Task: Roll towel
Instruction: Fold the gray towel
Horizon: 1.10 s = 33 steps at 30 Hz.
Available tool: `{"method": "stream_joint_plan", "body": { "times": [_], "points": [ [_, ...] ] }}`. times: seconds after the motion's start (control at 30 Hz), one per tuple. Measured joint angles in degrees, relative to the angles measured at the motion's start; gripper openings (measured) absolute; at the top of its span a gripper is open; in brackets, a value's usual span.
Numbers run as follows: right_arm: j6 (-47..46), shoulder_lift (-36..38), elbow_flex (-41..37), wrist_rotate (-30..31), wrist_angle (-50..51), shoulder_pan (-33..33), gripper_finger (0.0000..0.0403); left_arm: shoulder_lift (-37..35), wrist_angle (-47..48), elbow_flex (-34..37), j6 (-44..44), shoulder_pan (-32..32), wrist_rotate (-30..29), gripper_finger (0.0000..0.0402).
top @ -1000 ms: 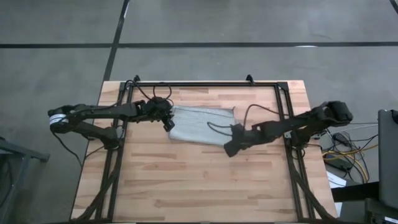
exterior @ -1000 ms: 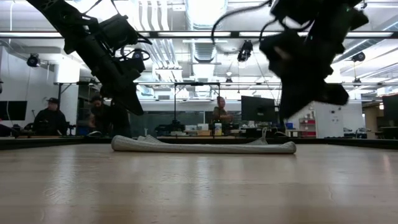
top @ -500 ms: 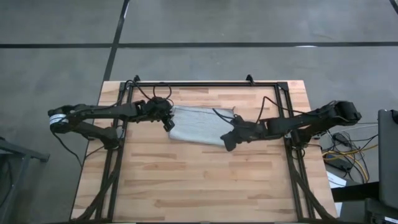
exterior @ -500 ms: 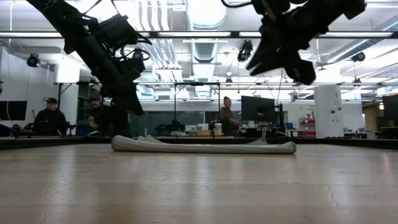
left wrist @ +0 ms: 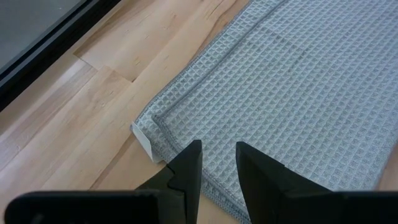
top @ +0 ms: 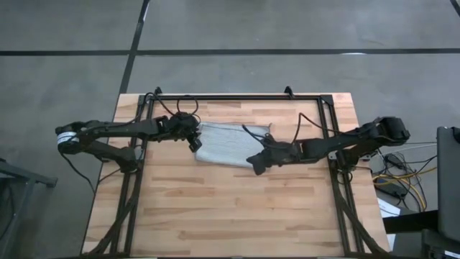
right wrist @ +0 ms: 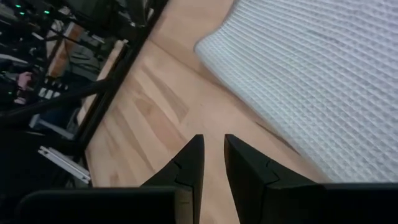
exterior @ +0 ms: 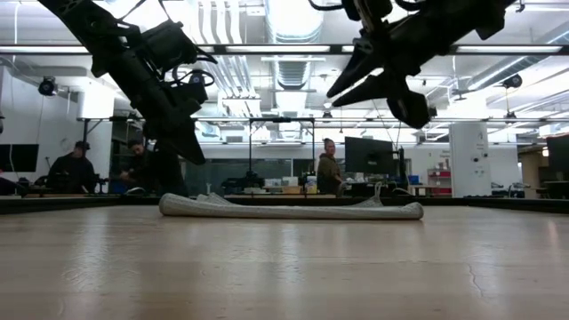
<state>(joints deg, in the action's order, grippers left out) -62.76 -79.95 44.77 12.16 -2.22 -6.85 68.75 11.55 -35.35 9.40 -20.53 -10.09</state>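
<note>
**Inspector A:** Left tool (top: 194,142) first. Position and state?

**Inspector B:** It hangs over the left short edge of the towel (top: 231,145), low but clear of the cloth in the low view. In the left wrist view its two dark fingers (left wrist: 188,168) stand a narrow gap apart, with nothing between them. Below them lies the towel's hemmed corner and a small white tag (left wrist: 142,138) sticking out at that corner.

**Inspector A:** Right tool?

**Inspector B:** The right tool (top: 255,164) sits at the towel's near right corner, raised well above the table (top: 215,216) in the low view, tips angled downward. Its fingers (right wrist: 191,163) are a slim gap apart and hold nothing. Bare wood shows beneath the tips; the towel's rounded edge lies just beyond them.

**Inspector A:** The towel itself?

**Inspector B:** Light grey-blue, waffle-textured, lying on the far half of the table between the two tools. From table height it reads as a long, low strip (exterior: 289,210), slightly thicker at both ends. I cannot tell whether it is folded or partly rolled.

**Inspector A:** Surroundings?

**Inspector B:** A black frame (top: 237,97) runs around the wooden tabletop. Cables (top: 402,173) lie off the table's right side. Beyond the table, people (exterior: 71,167) sit at desks, and one person (exterior: 329,169) stands near a monitor (exterior: 369,156).
</note>
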Motion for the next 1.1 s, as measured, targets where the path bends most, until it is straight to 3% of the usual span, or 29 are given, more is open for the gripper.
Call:
{"method": "stream_joint_plan", "body": {
  "times": [0.27,0.4,0.8,0.97,1.1],
  "points": [
    [5.5,-0.7,0.0,0.0,-0.1,0.0,0.0061,0.0,0.0,0.0,1.7,0.0,0.0,0.0104],
    [8.1,-0.4,0.0,0.0,-0.2,0.0,0.0061,0.0,0.7,0.0,-2.2,0.0,0.4,0.0104],
    [13.7,-0.6,0.2,0.0,-0.2,0.0,0.0061,0.0,4.0,0.0,-14.2,5.6,13.0,0.0104],
    [23.2,-0.5,1.0,-0.2,-0.3,-0.3,0.0061,0.0,4.0,0.0,-27.9,12.7,11.7,0.0104],
    [24.0,-0.4,1.6,-0.2,-0.1,-0.4,0.0061,0.0,6.4,0.0,-38.5,17.8,4.0,0.0103]
  ]
}}
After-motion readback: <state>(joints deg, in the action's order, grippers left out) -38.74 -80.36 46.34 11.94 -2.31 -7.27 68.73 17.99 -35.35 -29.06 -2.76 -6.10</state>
